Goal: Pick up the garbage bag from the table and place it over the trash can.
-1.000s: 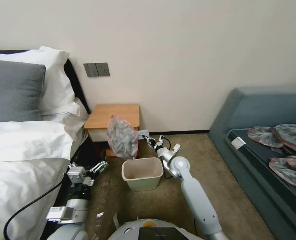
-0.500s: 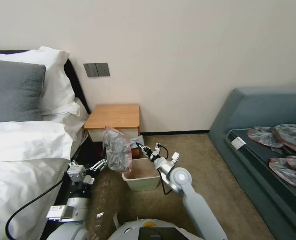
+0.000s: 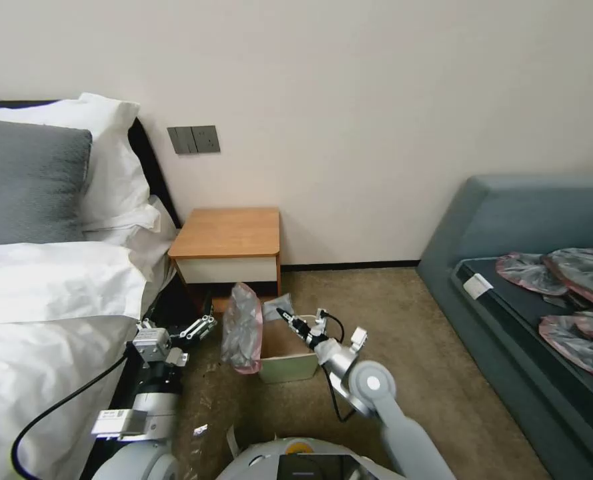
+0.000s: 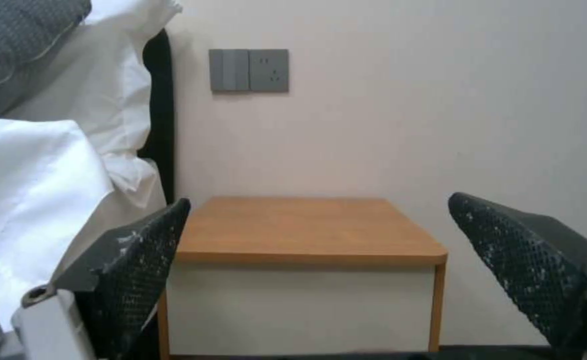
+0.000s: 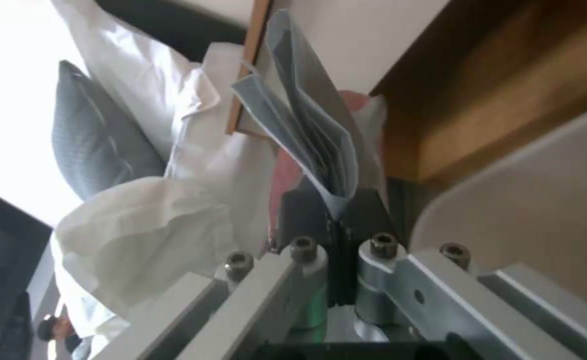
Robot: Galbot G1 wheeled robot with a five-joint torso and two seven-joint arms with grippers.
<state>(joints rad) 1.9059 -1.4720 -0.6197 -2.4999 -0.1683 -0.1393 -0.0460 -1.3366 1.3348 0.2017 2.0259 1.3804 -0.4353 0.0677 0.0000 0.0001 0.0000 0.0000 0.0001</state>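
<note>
The garbage bag (image 3: 241,328), grey and crinkly with a pinkish rim, hangs down over the left side of the cream trash can (image 3: 291,367) on the carpet. My right gripper (image 3: 283,313) is above the can's opening, shut on a folded edge of the bag (image 5: 310,135); the can's rim (image 5: 507,185) curves close beside it. My left gripper (image 3: 199,329) is low beside the bed, left of the bag, open and holding nothing. Its fingers (image 4: 140,265) frame the table (image 4: 307,227). The table (image 3: 229,232) stands behind the can with a bare top.
The bed with white sheets (image 3: 49,293) and pillows lies close on the left. A grey-blue couch (image 3: 529,227) on the right carries several more bags (image 3: 563,273). Open carpet (image 3: 389,313) lies between can and couch. A wall socket panel (image 3: 193,139) sits above the table.
My right gripper has come down and toward me with the bag, from in front of the table's drawer to the can's opening. The bag now hangs lower, over the can's left side. The left arm stayed put.
</note>
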